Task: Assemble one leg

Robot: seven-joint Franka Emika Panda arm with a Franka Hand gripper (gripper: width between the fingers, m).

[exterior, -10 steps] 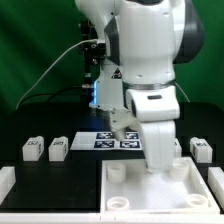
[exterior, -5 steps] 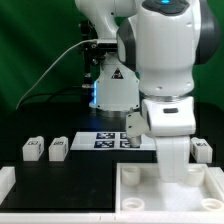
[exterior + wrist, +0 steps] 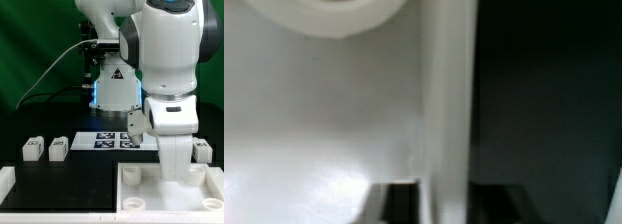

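Exterior view is bright and even, the arm's white casing (image 3: 170,50) almost blown out. Wrist view is soft and blurry: the tabletop (image 3: 313,120) looks washed out, perhaps by glare, with deep darkness beside it.

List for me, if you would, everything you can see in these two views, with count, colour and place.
leg: three showing, white with black-and-white tags, on the table; two at the exterior view's left, one at its right.
tabletop: one, white, tray-like with corner sockets, at the front toward the exterior view's right, below the arm.
marker board: one, white with black tags, flat on the table behind the tabletop.
table: one, black.
backdrop: one, green, behind everything.
arm: one, white, reaching down over the tabletop.
claw: one, white with dark tips, down at the tabletop's raised rim; open or shut unclear.
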